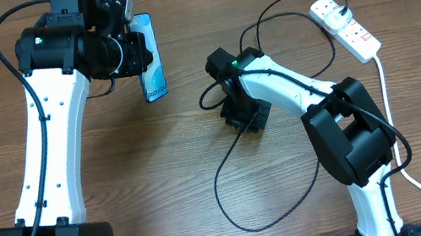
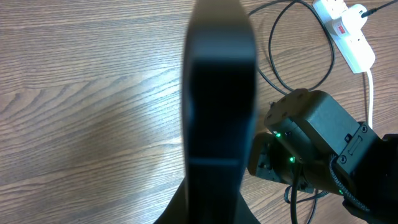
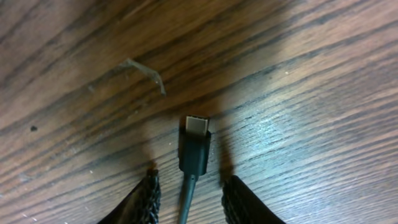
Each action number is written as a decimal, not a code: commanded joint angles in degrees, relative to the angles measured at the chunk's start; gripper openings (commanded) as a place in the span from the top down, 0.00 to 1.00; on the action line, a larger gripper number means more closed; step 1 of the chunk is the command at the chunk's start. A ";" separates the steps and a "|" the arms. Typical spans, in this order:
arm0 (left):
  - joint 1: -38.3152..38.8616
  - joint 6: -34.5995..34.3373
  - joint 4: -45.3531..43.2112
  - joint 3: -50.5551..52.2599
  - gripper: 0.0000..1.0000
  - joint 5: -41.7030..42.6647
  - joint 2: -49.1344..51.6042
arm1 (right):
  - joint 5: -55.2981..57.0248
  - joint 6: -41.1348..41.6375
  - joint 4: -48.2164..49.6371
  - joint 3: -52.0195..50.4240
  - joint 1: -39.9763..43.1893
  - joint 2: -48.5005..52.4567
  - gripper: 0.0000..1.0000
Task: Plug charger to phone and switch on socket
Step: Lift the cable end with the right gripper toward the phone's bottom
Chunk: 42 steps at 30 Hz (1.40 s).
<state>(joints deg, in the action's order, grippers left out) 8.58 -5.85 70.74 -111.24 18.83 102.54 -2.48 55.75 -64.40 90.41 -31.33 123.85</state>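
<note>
Your right tool straddles the USB-C tip of the charger on the counter, fingers narrowly apart with a small gap on either side. Your left tool is clamped on the phone, well apart from the socket. The charger tip lies between them.
</note>
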 commanded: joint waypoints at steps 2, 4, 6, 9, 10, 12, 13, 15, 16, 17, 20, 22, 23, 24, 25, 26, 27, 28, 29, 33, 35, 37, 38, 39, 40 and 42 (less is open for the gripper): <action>0.07 -0.63 -0.13 -0.50 0.96 0.70 0.00 | 1.62 0.44 0.42 -0.46 -0.22 -0.37 0.69; 0.07 -0.63 -0.13 -0.52 0.96 0.70 -0.02 | 1.68 0.44 0.55 -0.46 -0.22 -0.37 0.69; 0.07 -0.63 -0.11 -0.52 0.96 0.70 -0.02 | 2.71 0.42 0.48 -0.46 -0.22 -0.37 0.69; 0.07 -0.61 0.09 -0.52 0.96 0.68 -0.02 | 3.08 -0.02 0.50 -0.46 -0.22 -0.35 0.69; 0.07 -0.61 0.15 -0.52 0.96 0.68 -0.02 | 3.10 -0.02 0.50 -0.46 -0.22 -0.35 0.69; 0.07 -0.61 0.17 -0.52 0.96 0.68 -0.02 | 3.10 -0.02 0.50 -0.46 -0.22 -0.33 0.69; 0.07 -0.61 0.17 -0.52 0.96 0.68 -0.02 | 3.08 -0.02 0.52 -0.46 -0.22 -0.33 0.69; 0.07 -0.61 0.17 -0.52 0.96 0.68 -0.02 | 3.06 -0.11 0.50 -0.46 -0.22 -0.33 0.70; 0.07 -0.61 0.17 -0.52 0.96 0.68 0.00 | 3.02 -0.24 0.50 -0.46 -0.22 -0.33 0.70; 0.07 -0.63 0.17 -0.52 0.96 0.68 -0.02 | 3.04 -0.24 0.50 -0.46 -0.24 -0.33 0.70; 0.07 -0.63 0.17 -0.52 0.96 0.68 -0.02 | 3.06 -0.22 0.55 -0.46 -0.33 -0.33 0.70; 0.07 -0.63 0.17 -0.52 0.96 0.68 0.00 | 3.08 -0.22 0.52 -0.48 -0.33 -0.33 0.71; 0.07 -0.63 0.17 -0.52 0.96 0.70 -0.02 | 3.08 -0.22 0.50 -0.48 -0.33 -0.31 0.71; 0.07 -0.63 0.15 -0.52 0.96 0.70 -0.02 | 3.04 -0.22 0.74 -0.74 -0.33 -0.28 0.71; 0.07 -0.63 0.15 -0.52 0.96 0.70 -0.02 | 3.02 -0.20 1.18 -1.22 -0.33 -0.28 0.71; 0.07 -0.63 0.17 -0.52 0.96 0.70 0.00 | 2.93 -0.20 1.68 -1.81 -0.33 -0.28 0.71; 0.07 -0.63 0.17 -0.50 0.96 0.68 -0.02 | 2.80 -0.20 2.32 -2.56 -0.33 -0.28 0.71; 0.07 -0.63 0.17 -0.52 0.96 0.68 -0.02 | 2.58 -0.20 2.91 -3.30 -0.33 -0.28 0.76; 0.07 -0.63 0.15 -0.52 0.96 0.70 -0.02 | 2.34 -0.22 3.43 -3.98 -0.33 -0.28 0.76; 0.07 -0.63 0.13 -0.52 0.96 0.68 -0.02 | 1.53 -0.22 4.17 -4.81 -0.11 -0.28 0.76; 0.07 -0.63 0.15 -0.52 0.96 0.68 0.00 | 1.31 -0.24 4.26 -4.79 -0.11 -0.28 0.78; 0.07 -0.63 0.15 -0.52 0.96 0.70 -0.02 | 1.33 -0.24 4.35 -4.81 -0.11 -0.28 0.85; 0.07 -0.63 0.15 -0.52 0.96 0.70 0.00 | 1.33 -0.24 4.39 -4.79 -0.11 -0.28 0.91; 0.07 -0.63 0.13 -0.50 0.96 0.70 -0.02 | 1.33 -0.24 4.46 -4.79 -0.11 -0.28 0.96; 0.07 -0.63 0.15 -0.50 0.96 0.70 -0.02 | 1.31 -0.24 4.52 -4.81 -0.11 -0.28 0.96; 0.07 -0.63 0.13 -0.50 0.96 0.70 -0.02 | 1.29 -0.24 4.55 -4.79 -0.11 -0.28 0.96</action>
<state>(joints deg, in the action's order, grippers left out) 8.58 -5.87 71.13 -111.24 18.81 102.54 -2.17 55.48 -59.88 87.64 -31.33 122.39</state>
